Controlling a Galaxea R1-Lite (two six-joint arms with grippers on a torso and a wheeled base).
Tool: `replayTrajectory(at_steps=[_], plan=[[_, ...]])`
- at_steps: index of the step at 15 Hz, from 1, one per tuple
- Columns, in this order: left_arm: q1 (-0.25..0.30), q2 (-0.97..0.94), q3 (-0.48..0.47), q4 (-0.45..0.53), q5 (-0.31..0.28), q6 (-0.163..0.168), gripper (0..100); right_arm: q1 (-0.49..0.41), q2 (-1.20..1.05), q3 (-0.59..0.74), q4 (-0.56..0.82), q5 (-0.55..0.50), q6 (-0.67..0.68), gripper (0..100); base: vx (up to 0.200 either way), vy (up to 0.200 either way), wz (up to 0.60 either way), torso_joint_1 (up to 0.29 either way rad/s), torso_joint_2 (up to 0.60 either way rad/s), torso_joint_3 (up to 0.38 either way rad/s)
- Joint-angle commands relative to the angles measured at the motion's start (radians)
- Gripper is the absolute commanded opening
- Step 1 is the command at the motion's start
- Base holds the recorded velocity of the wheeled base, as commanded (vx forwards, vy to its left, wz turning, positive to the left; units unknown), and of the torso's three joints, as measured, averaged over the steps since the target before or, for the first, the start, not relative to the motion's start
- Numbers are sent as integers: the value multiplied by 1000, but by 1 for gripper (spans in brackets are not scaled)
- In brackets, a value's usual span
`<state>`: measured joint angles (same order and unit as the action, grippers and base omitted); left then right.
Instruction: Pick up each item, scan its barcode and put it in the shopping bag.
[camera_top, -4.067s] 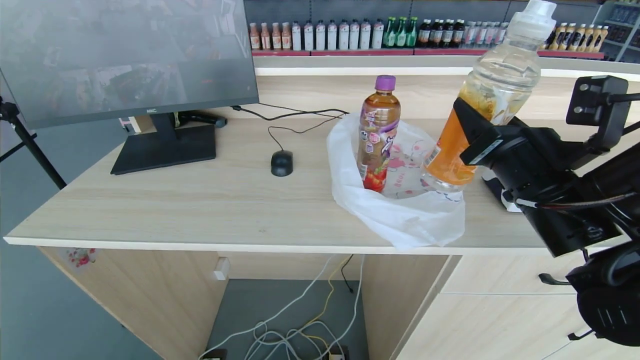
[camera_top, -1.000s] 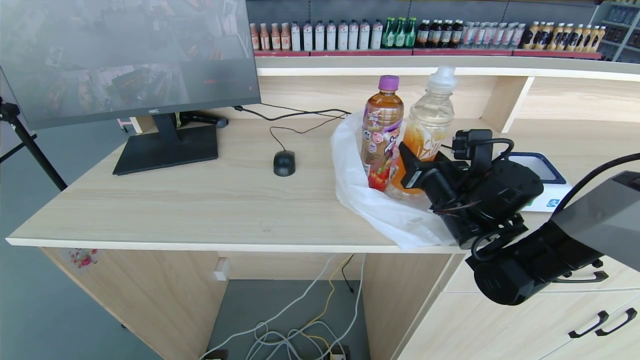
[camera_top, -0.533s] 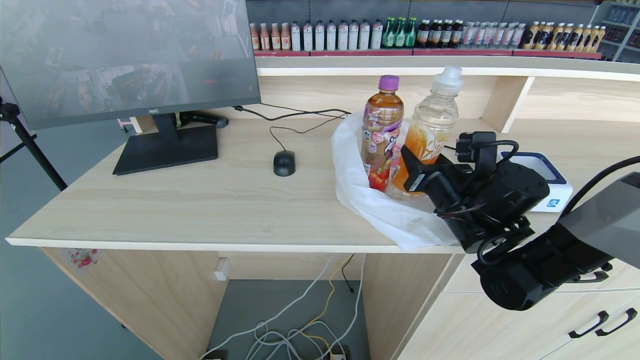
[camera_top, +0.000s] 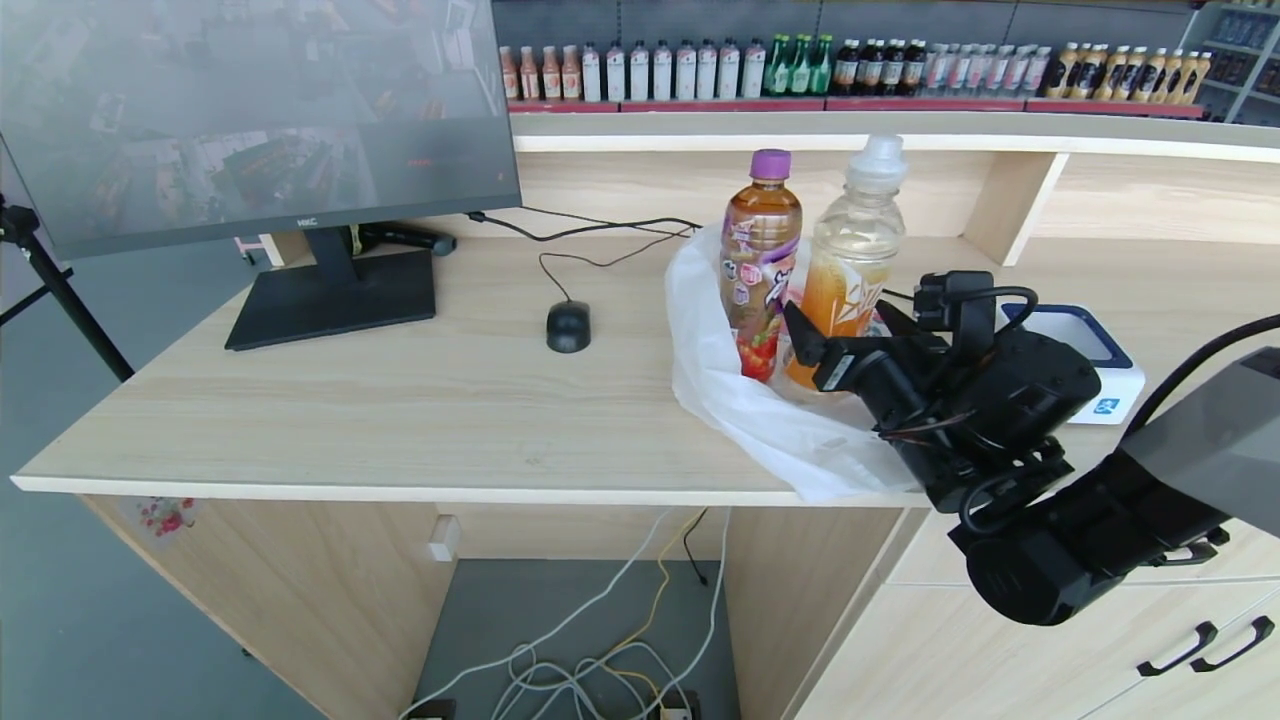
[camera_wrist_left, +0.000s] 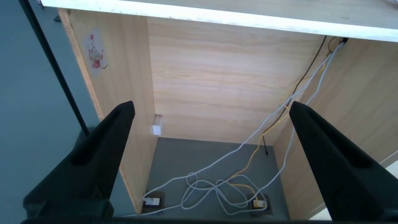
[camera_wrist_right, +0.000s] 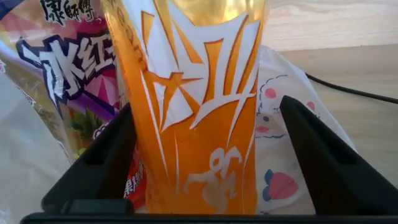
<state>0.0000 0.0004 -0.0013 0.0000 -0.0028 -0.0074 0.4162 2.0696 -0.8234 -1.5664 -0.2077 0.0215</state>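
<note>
While left fingers (camera_wrist_left: 93, 165) hang spread below the counter (camera_wrist_left: 217, 15), right fingers (camera_wrist_right: 329, 168) flank the orange bottle (camera_wrist_right: 199, 112), open.

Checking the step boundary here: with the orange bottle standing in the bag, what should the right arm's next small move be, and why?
Probably draw the right gripper straight back, off the orange bottle. Its jaws stand apart on either side of the bottle, which stands upright in the shopping bag beside the purple-capped bottle.
</note>
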Motion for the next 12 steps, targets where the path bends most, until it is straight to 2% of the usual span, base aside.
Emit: replayTrajectory(at_steps=[1,12], plan=[[0,0,1,0,0,0,100,0,-11,6,-4,2,0,100,0,0,0,0,0,0],[0,0,0,0,0,3,100,3,-146,93,-4,2,8,100,0,0,0,0,0,0]])
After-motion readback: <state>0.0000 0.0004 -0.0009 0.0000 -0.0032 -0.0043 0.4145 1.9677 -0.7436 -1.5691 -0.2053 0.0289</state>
